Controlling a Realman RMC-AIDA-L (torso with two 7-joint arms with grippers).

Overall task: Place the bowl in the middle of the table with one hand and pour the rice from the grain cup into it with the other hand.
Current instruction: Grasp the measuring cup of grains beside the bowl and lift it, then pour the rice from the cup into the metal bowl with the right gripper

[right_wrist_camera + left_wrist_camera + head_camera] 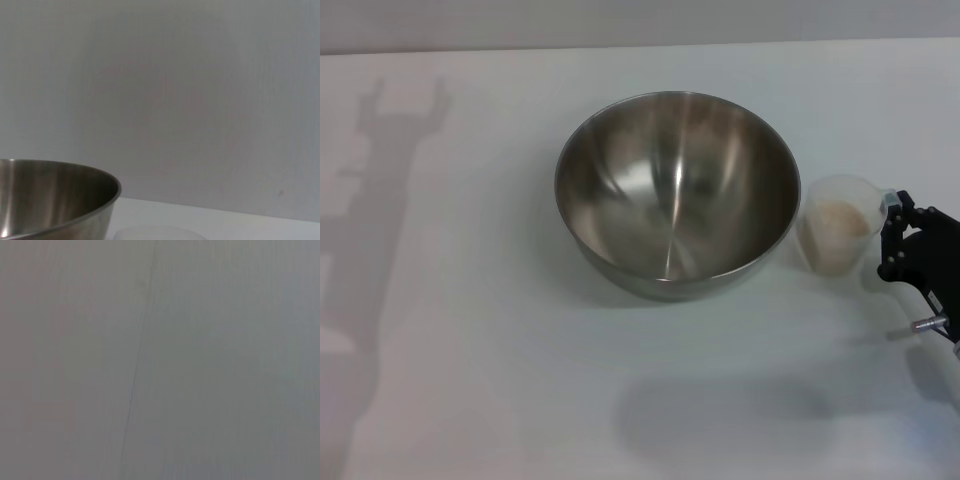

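Note:
The steel bowl (677,193) stands upright and empty in the middle of the white table (470,380). The clear grain cup (835,236) stands just right of it, holding pale rice (838,222). My right gripper (892,238) is at the table's right edge, nearly closed, its black fingertips (894,209) right beside the cup's right side. In the right wrist view the bowl's wall (55,200) and the cup's rim (155,233) show low in the picture. My left gripper is out of view; the left wrist view shows only a plain grey surface.
An arm's shadow (380,200) lies on the table's left side. Another shadow (720,410) lies on the table in front of the bowl. A grey wall (175,100) rises behind the table.

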